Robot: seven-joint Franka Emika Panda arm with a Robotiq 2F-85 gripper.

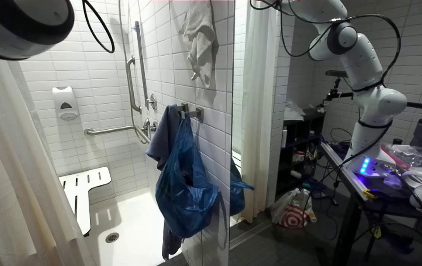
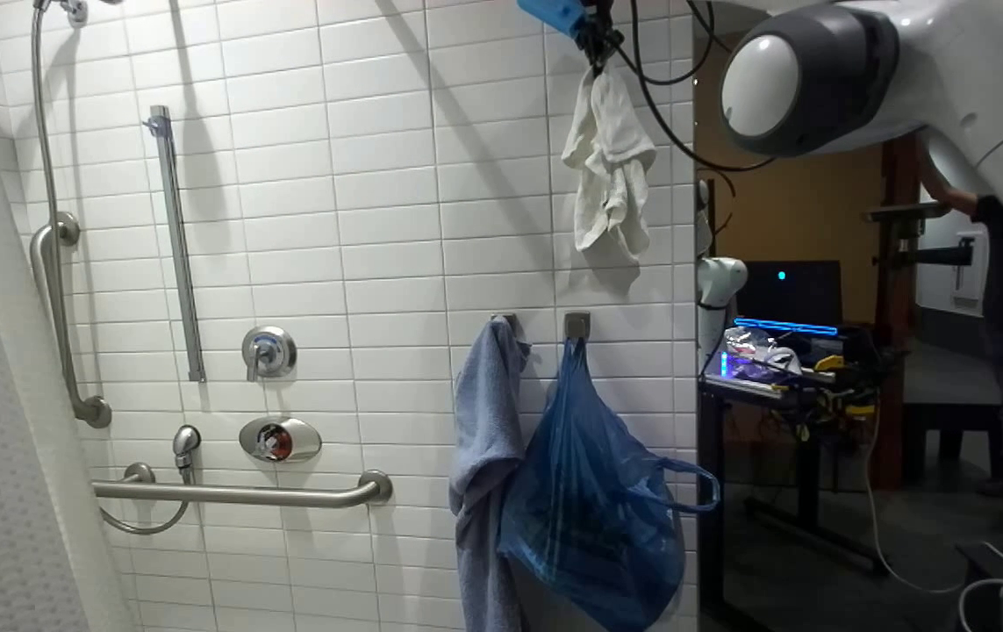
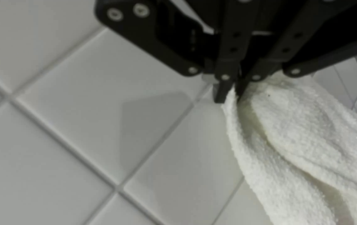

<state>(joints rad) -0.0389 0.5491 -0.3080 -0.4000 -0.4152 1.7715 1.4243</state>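
Note:
My gripper [image 3: 231,93] is shut on a white terry cloth [image 3: 297,150]; a fold of it is pinched between the black fingertips. In an exterior view the gripper [image 2: 596,66] is high by the tiled wall, and the cloth [image 2: 611,167] hangs down from it. The cloth [image 1: 199,40] also hangs at the top of an exterior view, where the gripper is out of view. Below the cloth, a blue plastic bag [image 2: 593,509] hangs from a square metal hook [image 2: 577,325]. A blue-grey towel [image 2: 488,456] hangs on the hook beside it.
Grab bars [image 2: 238,494] and shower valves [image 2: 269,353] are on the wall left of the towel. A shower curtain [image 1: 19,166] hangs at the left, near a fold-down seat [image 1: 85,184]. A mirror-like panel [image 1: 258,111] adjoins the wall, reflecting the arm and a cluttered table.

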